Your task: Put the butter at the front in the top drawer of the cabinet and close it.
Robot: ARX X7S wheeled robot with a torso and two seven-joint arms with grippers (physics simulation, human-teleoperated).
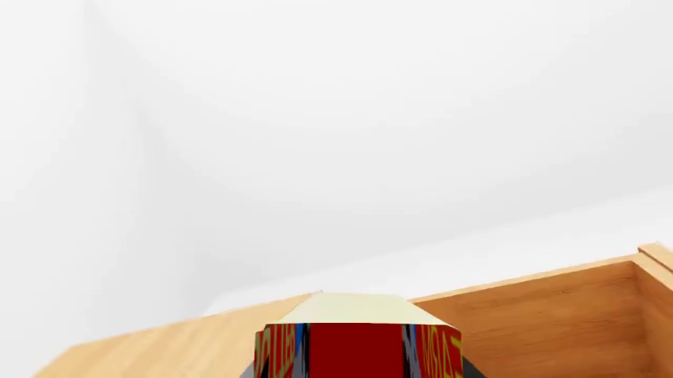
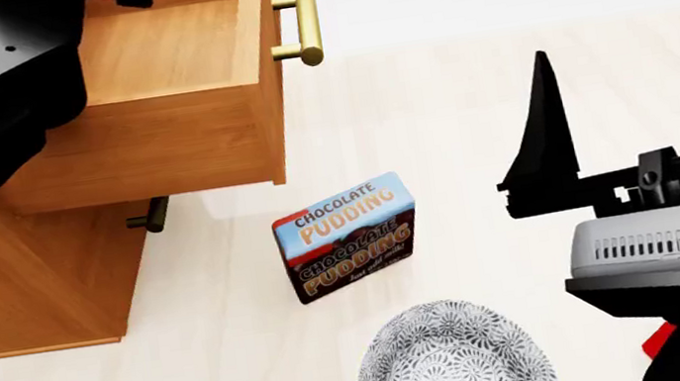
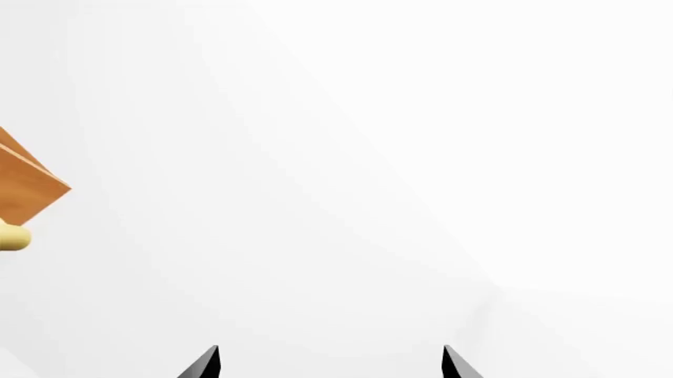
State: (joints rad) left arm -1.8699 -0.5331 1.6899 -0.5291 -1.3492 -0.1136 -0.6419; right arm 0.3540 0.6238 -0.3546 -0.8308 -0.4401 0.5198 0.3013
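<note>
Here the cabinet (image 2: 21, 285) stands under the left arm, its top drawer (image 2: 165, 85) pulled out. The left claw (image 1: 358, 358) grips the butter (image 1: 358, 346) above that open drawer. The right claw (image 2: 641, 98), wide and holding nothing, hangs well apart from the drawer, beside the pudding box (image 2: 347, 237) and bowl (image 2: 455, 362).

There is 1 cabinet (image 2: 21, 285) with 2 drawers: 1 top drawer (image 2: 171, 124) pulled out and 1 lower drawer (image 2: 122, 251), each with 1 handle, so 2 handles. On the surface (image 2: 463, 113) stand 1 chocolate pudding box (image 2: 347, 237) and 1 patterned bowl (image 2: 451, 360). 1 red butter box (image 1: 358, 346) shows in the left wrist view.
</note>
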